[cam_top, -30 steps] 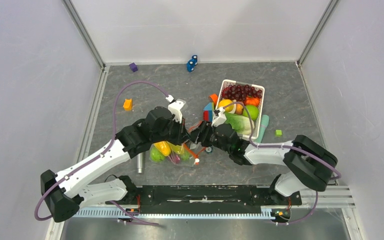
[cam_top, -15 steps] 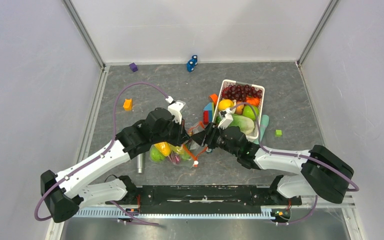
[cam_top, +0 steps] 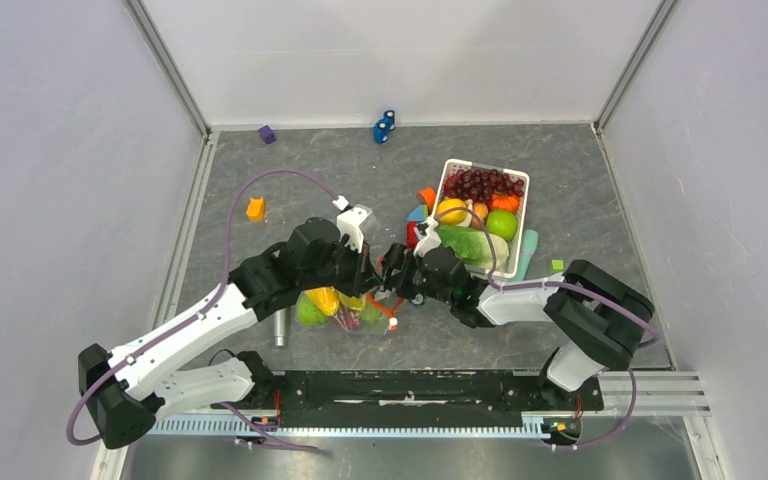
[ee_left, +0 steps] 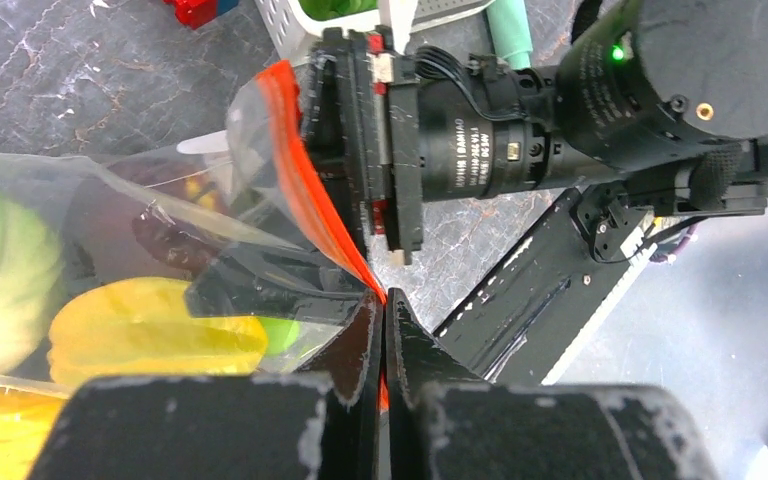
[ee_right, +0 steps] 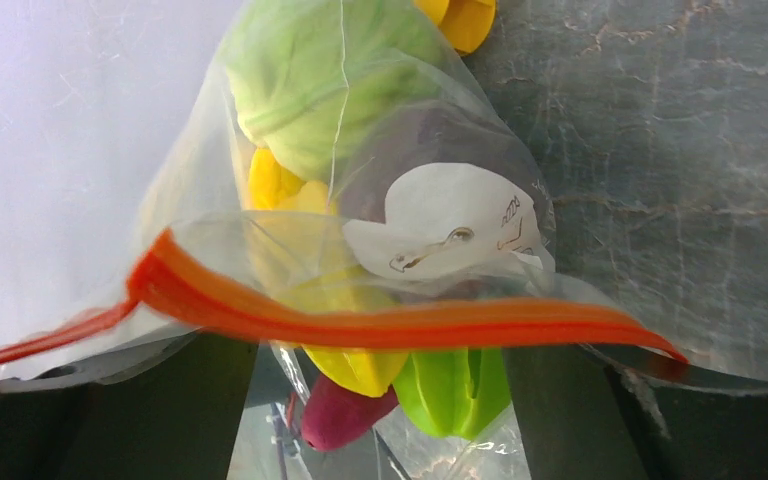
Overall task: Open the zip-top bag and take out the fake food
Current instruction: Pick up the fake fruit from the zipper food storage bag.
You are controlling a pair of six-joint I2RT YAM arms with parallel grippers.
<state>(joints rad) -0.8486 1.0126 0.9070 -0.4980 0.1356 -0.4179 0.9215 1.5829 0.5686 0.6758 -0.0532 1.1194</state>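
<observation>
The clear zip-top bag (cam_top: 345,310) lies between both arms, its red-orange zipper strip (ee_left: 305,190) raised. My left gripper (cam_top: 367,270) is shut on one end of that strip (ee_left: 381,300). My right gripper (cam_top: 394,272) faces it, fingers wide open (ee_right: 380,400), with the strip (ee_right: 410,322) stretched across in front of them. Inside the bag I see the pale green cabbage (ee_right: 320,90), yellow corn (ee_right: 360,365), a green fruit (ee_right: 455,390) and the magenta sweet potato (ee_right: 335,415). A white label (ee_right: 440,235) shows on the plastic.
The white slatted basket (cam_top: 523,187) with grapes (cam_top: 480,183) and lettuce stands right behind my right arm. A grey cylinder (cam_top: 281,326) lies left of the bag. Loose blocks: orange (cam_top: 255,208), purple (cam_top: 266,133), blue (cam_top: 384,125), green (cam_top: 557,265).
My right gripper has moved left, closer to the left gripper and the bag's mouth. The left gripper has kept its hold on the strip, almost still.
</observation>
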